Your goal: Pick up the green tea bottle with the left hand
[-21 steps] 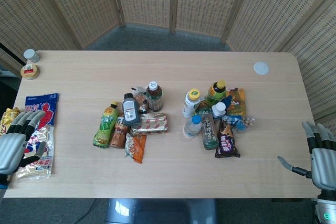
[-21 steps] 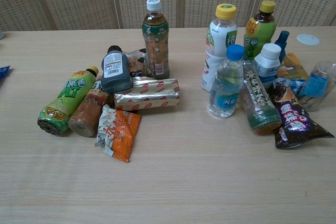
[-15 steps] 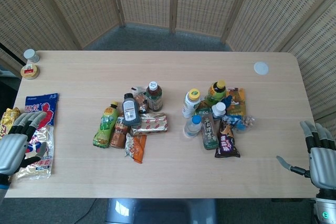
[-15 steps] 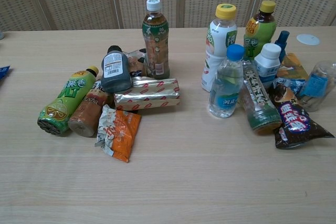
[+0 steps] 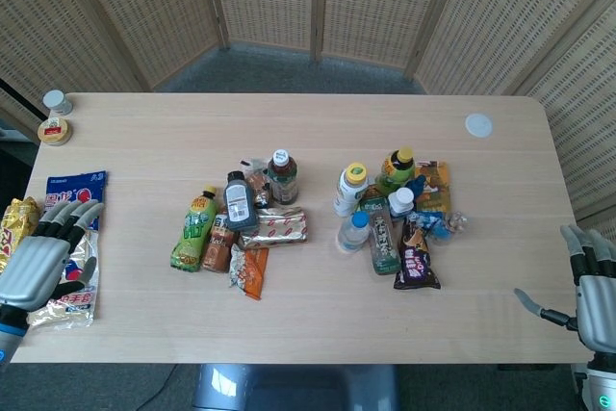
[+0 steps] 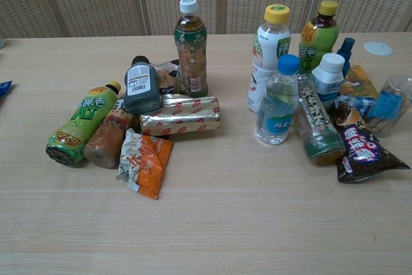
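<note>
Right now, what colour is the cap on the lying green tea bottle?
Yellow cap, clearest in the chest view.

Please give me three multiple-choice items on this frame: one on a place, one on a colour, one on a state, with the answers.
1. Where is the left robot hand?
A. Above the left cluster of bottles
B. At the table's left edge, by the blue and red bag
C. Beside the white disc at the far right

2. What colour is the cap of the green-labelled bottle lying on its side?
A. White
B. Blue
C. Yellow

3. What is the state of the right robot hand?
A. Open, holding nothing
B. Holding a water bottle
C. Pressing on the purple packet

Answers:
1 B: the head view shows the hand at the left edge, far from the bottles.
2 C: both views show a yellow cap.
3 A: its fingers are spread at the table's right edge with nothing in them.
</note>
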Controlling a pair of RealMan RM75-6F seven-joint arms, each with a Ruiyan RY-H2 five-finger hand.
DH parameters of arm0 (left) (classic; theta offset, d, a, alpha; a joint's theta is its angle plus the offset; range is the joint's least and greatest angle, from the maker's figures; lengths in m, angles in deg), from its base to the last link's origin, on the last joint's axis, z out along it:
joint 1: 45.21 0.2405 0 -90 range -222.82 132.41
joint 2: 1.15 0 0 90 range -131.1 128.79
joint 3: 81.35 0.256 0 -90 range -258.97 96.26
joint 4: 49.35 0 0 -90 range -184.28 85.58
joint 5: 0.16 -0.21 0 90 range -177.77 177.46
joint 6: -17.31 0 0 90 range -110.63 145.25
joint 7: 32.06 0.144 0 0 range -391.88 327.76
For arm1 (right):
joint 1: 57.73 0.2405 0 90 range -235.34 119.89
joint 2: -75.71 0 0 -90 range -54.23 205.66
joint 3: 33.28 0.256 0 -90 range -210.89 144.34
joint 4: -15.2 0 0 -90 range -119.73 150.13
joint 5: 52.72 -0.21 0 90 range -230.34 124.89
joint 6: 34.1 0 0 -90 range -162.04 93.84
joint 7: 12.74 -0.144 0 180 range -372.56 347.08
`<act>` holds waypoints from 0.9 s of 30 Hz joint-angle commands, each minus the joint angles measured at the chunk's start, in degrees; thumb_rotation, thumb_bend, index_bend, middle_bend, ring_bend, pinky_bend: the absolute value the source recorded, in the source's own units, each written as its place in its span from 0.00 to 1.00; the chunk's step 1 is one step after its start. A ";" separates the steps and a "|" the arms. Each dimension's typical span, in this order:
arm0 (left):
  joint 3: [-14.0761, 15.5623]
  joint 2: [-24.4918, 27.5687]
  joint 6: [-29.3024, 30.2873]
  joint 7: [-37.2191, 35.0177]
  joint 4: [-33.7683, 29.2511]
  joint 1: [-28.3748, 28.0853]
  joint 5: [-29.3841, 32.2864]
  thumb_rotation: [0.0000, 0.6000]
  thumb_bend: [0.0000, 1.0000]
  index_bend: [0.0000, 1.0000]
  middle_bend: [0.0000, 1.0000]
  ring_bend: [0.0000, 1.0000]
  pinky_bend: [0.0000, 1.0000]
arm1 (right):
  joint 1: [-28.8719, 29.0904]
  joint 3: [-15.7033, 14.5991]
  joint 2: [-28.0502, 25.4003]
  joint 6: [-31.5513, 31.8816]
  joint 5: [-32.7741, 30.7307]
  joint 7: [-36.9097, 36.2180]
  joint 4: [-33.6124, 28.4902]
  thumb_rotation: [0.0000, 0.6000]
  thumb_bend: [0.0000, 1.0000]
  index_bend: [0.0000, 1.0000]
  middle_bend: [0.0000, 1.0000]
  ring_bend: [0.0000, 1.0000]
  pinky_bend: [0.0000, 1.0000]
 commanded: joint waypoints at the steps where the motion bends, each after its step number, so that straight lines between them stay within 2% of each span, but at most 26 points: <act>1: -0.13 -0.57 -3.94 3.17 1.83 -2.75 0.21 1.00 0.55 0.00 0.00 0.00 0.00 | -0.13 0.00 -0.16 0.20 0.06 -0.03 -0.13 0.51 0.15 0.00 0.00 0.00 0.00; 5: -0.16 -2.19 -9.36 7.27 5.02 -6.07 1.52 1.00 0.52 0.00 0.00 0.00 0.00 | -0.41 -0.11 -0.45 0.48 0.04 -0.07 -0.25 0.51 0.15 0.00 0.00 0.00 0.00; 13: -0.26 -8.33 -18.73 11.97 13.96 -12.77 2.89 1.00 0.35 0.00 0.00 0.00 0.00 | -1.55 -0.28 -0.97 1.97 -0.04 -0.26 -0.40 0.51 0.15 0.00 0.00 0.00 0.00; 21: 0.97 -13.89 -22.36 9.65 21.72 -17.02 -1.11 1.00 0.18 0.00 0.00 0.00 0.00 | -2.63 -0.04 -1.80 3.77 -0.09 0.08 -0.83 0.51 0.15 0.00 0.00 0.00 0.00; 27: 1.38 -18.41 -24.40 9.12 26.65 -20.21 -3.14 1.00 0.15 0.00 0.00 0.00 0.00 | -3.09 0.09 -1.83 4.42 -0.27 0.53 -0.90 0.55 0.15 0.00 0.00 0.00 0.00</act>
